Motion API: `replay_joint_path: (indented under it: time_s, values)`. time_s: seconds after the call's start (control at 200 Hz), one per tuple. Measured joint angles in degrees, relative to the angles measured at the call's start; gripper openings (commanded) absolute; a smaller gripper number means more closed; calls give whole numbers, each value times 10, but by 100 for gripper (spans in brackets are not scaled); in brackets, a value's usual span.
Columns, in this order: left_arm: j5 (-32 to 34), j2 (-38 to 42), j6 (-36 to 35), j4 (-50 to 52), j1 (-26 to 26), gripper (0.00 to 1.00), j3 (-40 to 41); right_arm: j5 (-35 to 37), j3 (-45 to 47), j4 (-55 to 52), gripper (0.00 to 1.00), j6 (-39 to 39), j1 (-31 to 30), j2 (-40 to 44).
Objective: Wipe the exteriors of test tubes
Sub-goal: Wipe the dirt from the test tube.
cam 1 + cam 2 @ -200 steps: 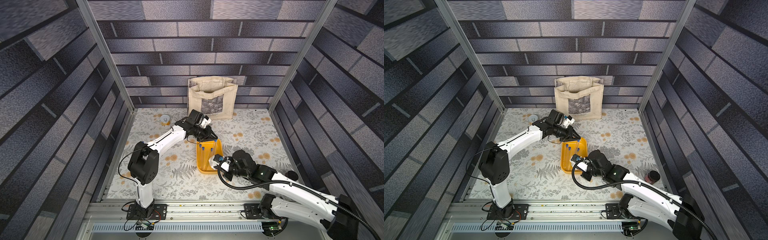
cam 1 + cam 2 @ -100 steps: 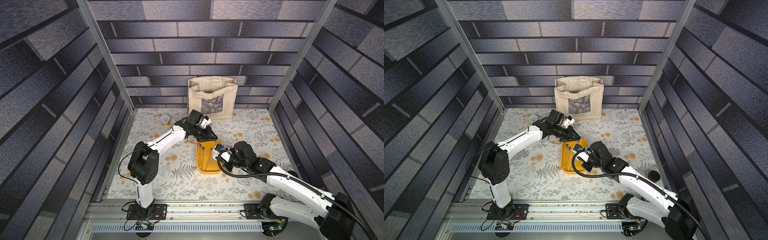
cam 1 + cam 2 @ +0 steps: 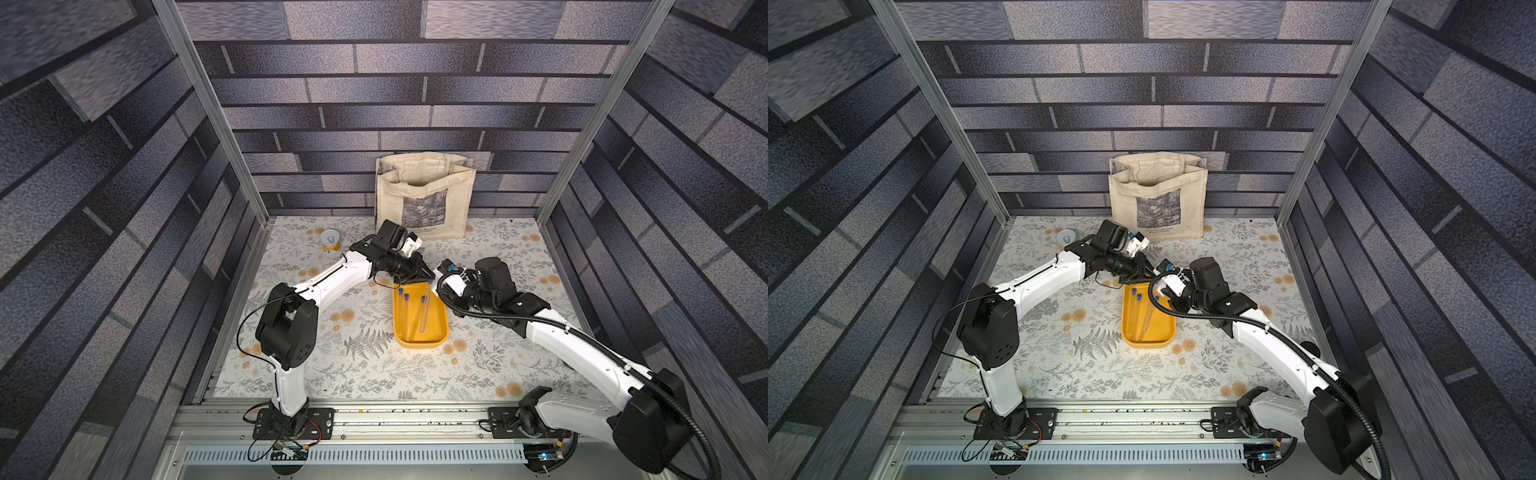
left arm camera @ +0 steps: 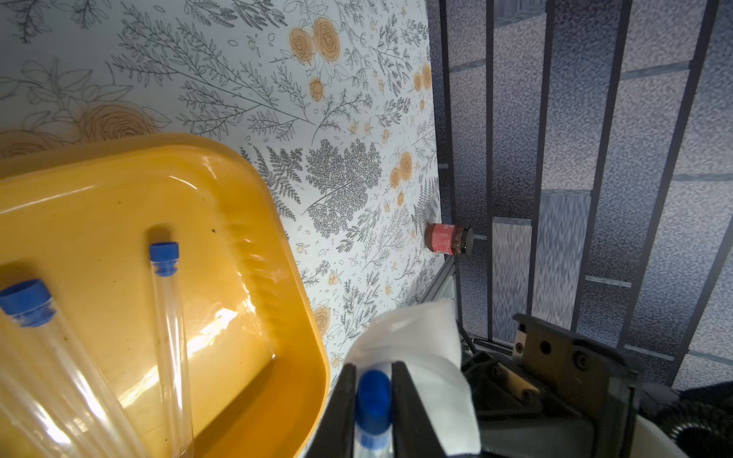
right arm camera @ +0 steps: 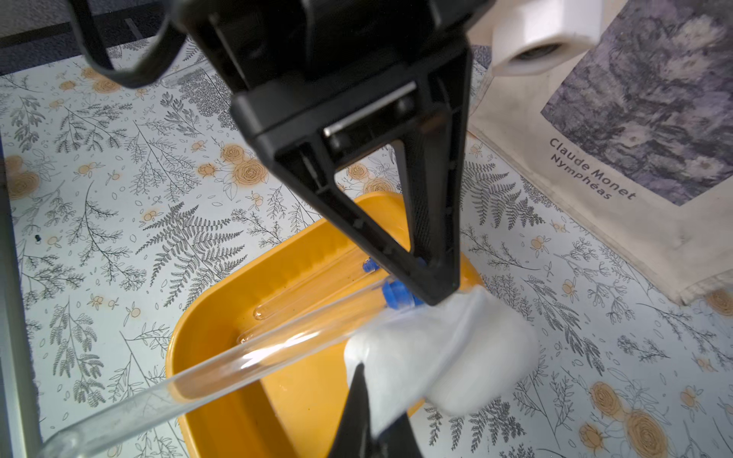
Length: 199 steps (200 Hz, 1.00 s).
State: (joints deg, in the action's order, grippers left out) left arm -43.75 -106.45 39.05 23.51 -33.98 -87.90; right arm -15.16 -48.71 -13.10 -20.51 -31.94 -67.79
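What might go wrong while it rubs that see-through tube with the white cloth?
The left pincer grips the clear, blue-capped test tube only at its cap end, so the small white cloth in the right pincer might tug it loose. If dropped, it could strike the other clear tubes lying in the yellow plastic tray below.

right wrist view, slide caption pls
Left gripper holds a capped test tube; right gripper presses white cloth on it above yellow tray

White cloth (image 5: 436, 357) wraps a clear test tube (image 5: 238, 363) near its blue cap (image 5: 396, 295) — above the yellow tray (image 5: 309, 396).
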Motion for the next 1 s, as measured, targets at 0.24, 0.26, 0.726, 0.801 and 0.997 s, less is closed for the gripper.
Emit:
replay_joint_path:
  time_s: [0.24, 0.26, 0.726, 0.801, 0.997]
  values:
    - [0, 0, 0, 0, 0, 11, 0, -6, 16, -10, 0, -3, -24, 25]
    - [0, 0, 0, 0, 0, 11, 0, -5, 19, -12, 0, -4, -30, 30]
    - [0, 0, 0, 0, 6, 11, 0, 12, 91, -46, 0, -3, -148, 115]
    - [0, 0, 0, 0, 8, 11, 0, -1, 97, -61, 0, 0, -151, 139]
    - [0, 0, -5, 1, 13, 11, 2, -41, 100, -86, 0, 5, -152, 203]
